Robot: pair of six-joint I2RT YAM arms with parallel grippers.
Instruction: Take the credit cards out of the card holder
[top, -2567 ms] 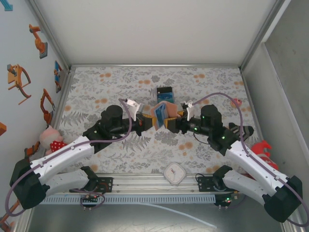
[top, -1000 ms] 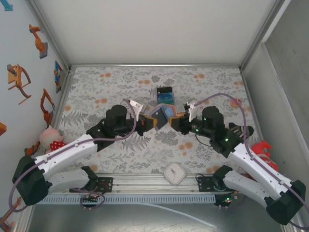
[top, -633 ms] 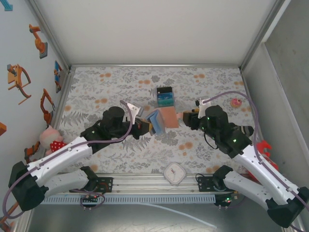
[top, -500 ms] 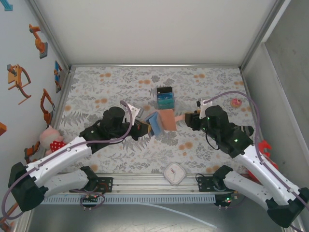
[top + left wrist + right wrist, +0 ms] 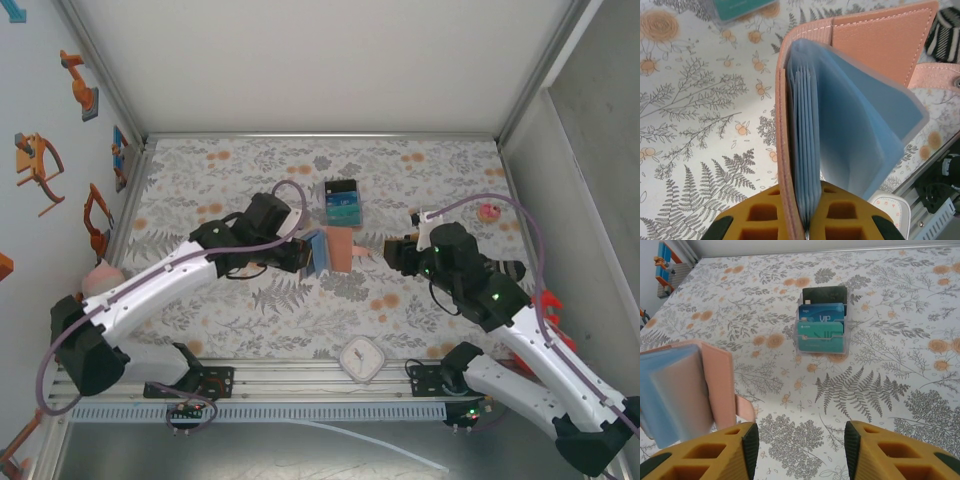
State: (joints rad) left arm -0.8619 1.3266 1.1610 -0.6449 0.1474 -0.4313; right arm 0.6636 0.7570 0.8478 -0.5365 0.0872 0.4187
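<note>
Card holder [image 5: 330, 251] first: from the top external camera you see it near the middle of the floral table [image 5: 240, 310], lifted and fanned open, its terracotta cover toward the right arm and its pale blue sleeves toward the left. Your left gripper [image 5: 303, 256] is clamped on its left edge. Your right gripper [image 5: 391, 250] sits just to the right of it, apart from the small pink tab [image 5: 358, 246] that pokes out toward it. The credit cards [image 5: 342, 200] lie just behind the holder, toward the back wall, touching neither gripper. A white square object [image 5: 361, 360] rests near the front rail. From the left wrist camera, your two orange fingers [image 5: 760, 220] are pressed together on the holder's folded edge [image 5: 790, 150], with the blue sleeves [image 5: 860, 130] splaying up and away from them. A teal card's corner [image 5: 740, 7] shows at the top edge. From the right wrist camera, your right gripper [image 5: 797, 445] has its fingers wide apart with bare table between them. The holder [image 5: 687, 390] hangs at the left, above the left finger. The cards [image 5: 821, 327] stand well ahead in a clear stand, black behind, blue in the middle and teal in front.
</note>
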